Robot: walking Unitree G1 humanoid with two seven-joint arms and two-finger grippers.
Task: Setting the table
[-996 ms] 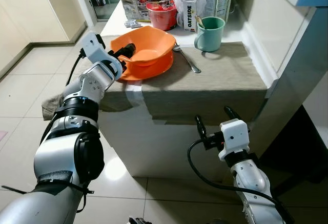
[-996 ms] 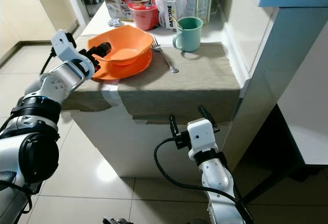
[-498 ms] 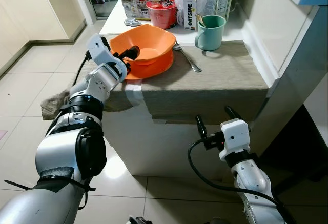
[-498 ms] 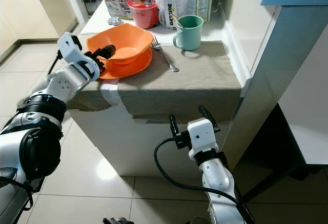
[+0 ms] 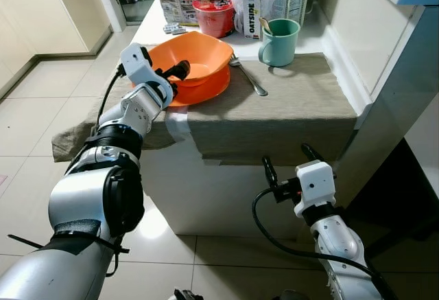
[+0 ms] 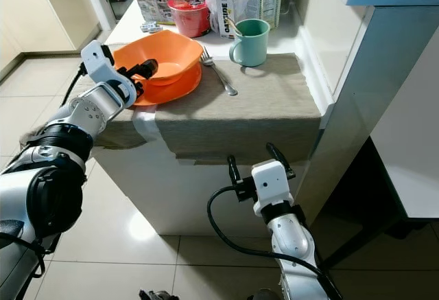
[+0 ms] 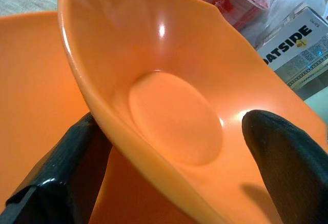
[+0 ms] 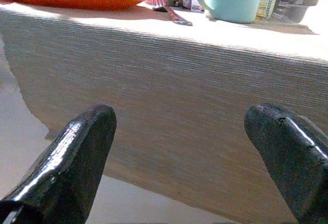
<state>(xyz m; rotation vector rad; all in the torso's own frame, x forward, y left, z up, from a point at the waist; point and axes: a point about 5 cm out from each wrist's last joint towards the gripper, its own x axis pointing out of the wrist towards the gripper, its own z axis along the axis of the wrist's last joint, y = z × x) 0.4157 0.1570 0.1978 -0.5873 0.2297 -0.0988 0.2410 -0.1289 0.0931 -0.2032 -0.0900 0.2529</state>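
Bowl rim pinched between left fingers (plate beneath).

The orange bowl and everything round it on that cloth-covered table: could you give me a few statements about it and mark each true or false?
1. The left gripper has one finger inside the orange plastic bowl and one outside its rim. True.
2. The orange bowl sits directly on the grey cloth. False: it rests on a flat orange plate.
3. The metal fork lies between the orange plate and the teal mug. True.
4. The teal mug is lying on its side. False: it stands upright.
5. The right gripper is holding the fork. False: it hangs open, below the table edge.
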